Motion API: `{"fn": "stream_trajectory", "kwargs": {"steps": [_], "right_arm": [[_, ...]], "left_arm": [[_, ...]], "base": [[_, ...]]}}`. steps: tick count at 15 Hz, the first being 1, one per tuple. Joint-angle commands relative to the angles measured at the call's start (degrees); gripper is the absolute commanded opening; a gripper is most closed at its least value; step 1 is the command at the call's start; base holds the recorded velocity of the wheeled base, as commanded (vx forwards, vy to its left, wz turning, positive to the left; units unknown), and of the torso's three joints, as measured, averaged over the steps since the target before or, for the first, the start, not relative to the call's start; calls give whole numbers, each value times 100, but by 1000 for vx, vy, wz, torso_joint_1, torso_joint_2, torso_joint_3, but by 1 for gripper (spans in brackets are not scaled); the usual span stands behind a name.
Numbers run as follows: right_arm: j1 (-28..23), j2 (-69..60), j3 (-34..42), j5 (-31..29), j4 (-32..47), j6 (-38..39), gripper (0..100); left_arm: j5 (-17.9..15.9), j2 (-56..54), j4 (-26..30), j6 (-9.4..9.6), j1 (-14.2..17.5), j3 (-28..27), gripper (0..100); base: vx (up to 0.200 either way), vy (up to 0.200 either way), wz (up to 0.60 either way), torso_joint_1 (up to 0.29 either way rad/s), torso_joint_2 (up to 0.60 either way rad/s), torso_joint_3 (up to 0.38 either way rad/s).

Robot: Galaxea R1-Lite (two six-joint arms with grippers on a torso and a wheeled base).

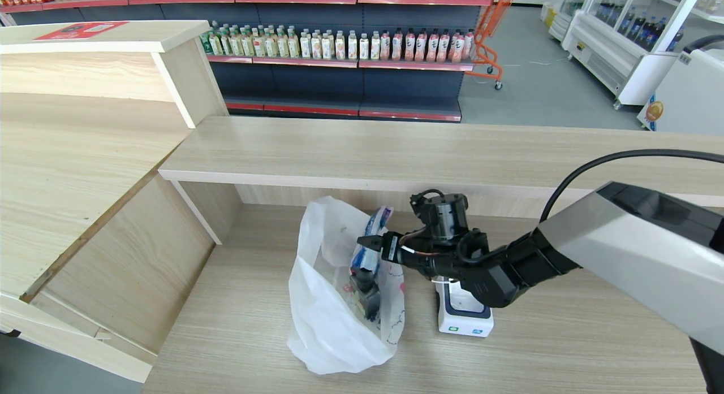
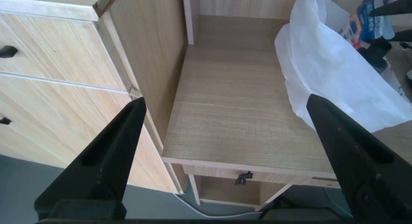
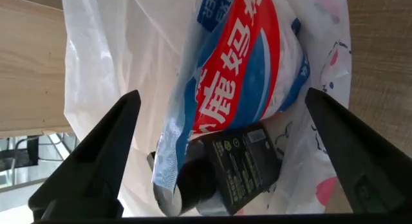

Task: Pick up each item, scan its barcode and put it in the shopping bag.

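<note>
Shop floor behind: long shelves (image 1: 362, 65) with rows of bottles (image 1: 339, 44), an orange trolley (image 1: 490, 38) at the aisle end. In front, a pale wood counter with a raised ledge (image 1: 396, 151); the lower worktop (image 1: 565, 349) carries the task's things.

- Shopping bag (image 1: 319, 320): white plastic, standing on the worktop below the ledge, mouth open upward.
- Packet (image 3: 251, 76): red, blue and white, inside the bag, leaning with its top end above the bag's rim.
- Dark box (image 3: 248, 166): inside the bag, lower down, touching the packet's lower end.
- Scanner (image 1: 461, 315): white with a blue top face, upright on the worktop just beside the bag, on the robot's right; partly hidden by the arm.

Right tool (image 3: 222, 98): over the bag's mouth, directly above the packet. Fingers spread wide, nothing between them; packet and box lie in the bag beneath.

Left tool (image 2: 225, 102): well apart from the bag, off the worktop's left end, near wooden drawer fronts (image 2: 51, 89). Fingers spread wide, empty.
</note>
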Motion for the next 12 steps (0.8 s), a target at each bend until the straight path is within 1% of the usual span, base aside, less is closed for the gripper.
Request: {"fn": "stream_trajectory", "kwargs": {"steps": [1, 5, 7, 8, 9, 12], "right_arm": [[8, -8, -104, 91, 4, 1, 100], [-44, -272, 54, 294, 48, 53, 100], [-185, -421, 71, 522, 13, 405, 100], [-282, -535, 45, 689, 22, 792, 100], [-334, -650, 45, 847, 22, 1020, 100], [-431, -940, 291, 1128, 48, 1231, 100]], "left_arm": [[2, -2, 0, 0, 5, 0, 100], [2, -2, 0, 0, 5, 0, 100], [2, -2, 0, 0, -4, 0, 100], [2, -2, 0, 0, 5, 0, 100], [2, -2, 0, -9, 5, 0, 100], [2, -2, 0, 0, -4, 0, 100]], "base": [[0, 0, 0, 0, 0, 0], [0, 0, 0, 0, 0, 0], [0, 0, 0, 0, 0, 0], [0, 0, 0, 0, 0, 0], [0, 0, 0, 0, 0, 0], [0, 0, 0, 0, 0, 0]]}}
